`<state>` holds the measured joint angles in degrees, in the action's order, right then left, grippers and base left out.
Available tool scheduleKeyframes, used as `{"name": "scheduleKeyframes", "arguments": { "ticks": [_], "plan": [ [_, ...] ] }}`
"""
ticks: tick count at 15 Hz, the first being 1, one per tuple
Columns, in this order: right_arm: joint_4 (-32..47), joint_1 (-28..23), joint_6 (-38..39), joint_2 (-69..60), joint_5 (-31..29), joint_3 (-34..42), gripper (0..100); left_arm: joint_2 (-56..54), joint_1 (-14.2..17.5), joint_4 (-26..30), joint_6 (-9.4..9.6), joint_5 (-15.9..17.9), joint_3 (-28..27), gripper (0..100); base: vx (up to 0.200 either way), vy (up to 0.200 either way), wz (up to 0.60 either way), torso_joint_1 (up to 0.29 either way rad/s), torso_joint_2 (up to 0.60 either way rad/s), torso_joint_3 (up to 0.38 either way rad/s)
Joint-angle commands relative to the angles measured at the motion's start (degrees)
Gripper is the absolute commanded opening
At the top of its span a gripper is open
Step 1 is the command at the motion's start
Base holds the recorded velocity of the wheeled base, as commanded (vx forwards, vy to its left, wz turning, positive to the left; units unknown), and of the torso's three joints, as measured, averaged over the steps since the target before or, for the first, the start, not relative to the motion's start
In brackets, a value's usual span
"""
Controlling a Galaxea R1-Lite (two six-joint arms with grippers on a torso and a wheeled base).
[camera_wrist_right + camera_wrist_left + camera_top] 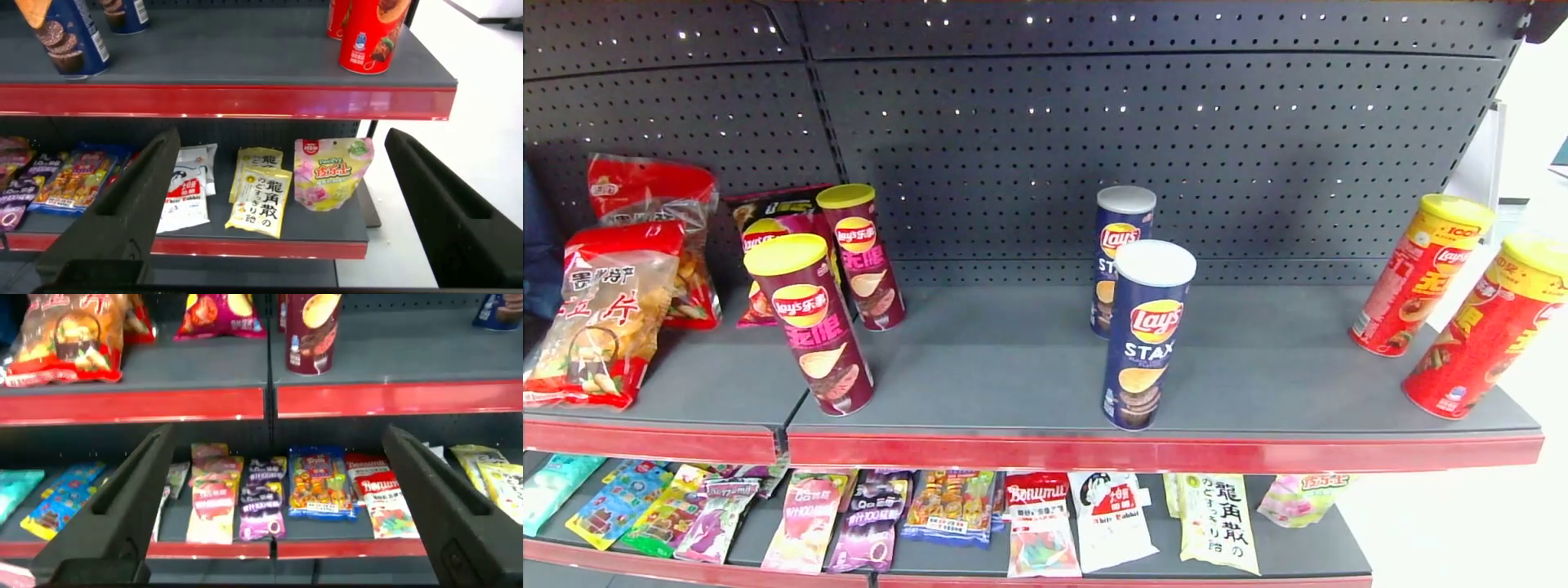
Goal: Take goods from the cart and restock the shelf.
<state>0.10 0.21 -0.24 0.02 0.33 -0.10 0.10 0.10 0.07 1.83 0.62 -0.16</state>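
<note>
Left fingers [114, 506] spread wide, nothing between them; right fingers [122, 212] likewise. Shelf [1013, 359] faces both. Maroon cans [810, 322] stand above and beyond the left fingers. Red cans [1478, 327] stand above and beyond the right fingers. Blue cans [1145, 335] stand above, between the two sets of fingers. Packets [315, 482] lie flat straight ahead of the fingers, on the lower tier.

Cans judged light and stiff-walled, probably thin tube that dents. Glossy wrap, so slippery; tall, so tippy. Take hold mid-body across the width, below the lid, with a gentle squeeze. Bags [605, 318] are soft with brittle contents: pinch the top seam.
</note>
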Motion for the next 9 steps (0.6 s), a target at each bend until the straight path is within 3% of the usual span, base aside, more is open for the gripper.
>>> {"name": "scheduleKeyframes", "arguments": {
  "ticks": [1,5,7,9],
  "plan": [
    [0.0,0.0,-0.1,0.0,0.0,0.0,100,0.3,0.0,0.1,-0.33,0.0,0.0,100,0.0,0.0,0.0,0.0,0.0,0.0],
    [-0.7,0.1,0.2,0.1,4.3,-1.0,100,0.2,0.0,0.1,-0.95,0.1,0.1,100,0.0,0.0,0.0,0.0,0.0,0.0],
    [-1.0,1.0,5.2,18.8,4.2,-20.6,100,0.2,0.0,0.1,-0.95,0.1,0.1,100,0.0,0.0,0.0,0.0,0.0,0.0],
    [-0.8,1.6,3.2,27.0,4.9,-27.1,100,0.2,0.0,0.0,-0.95,0.1,0.1,100,0.0,0.0,0.0,0.0,0.0,0.0]
  ]
}}
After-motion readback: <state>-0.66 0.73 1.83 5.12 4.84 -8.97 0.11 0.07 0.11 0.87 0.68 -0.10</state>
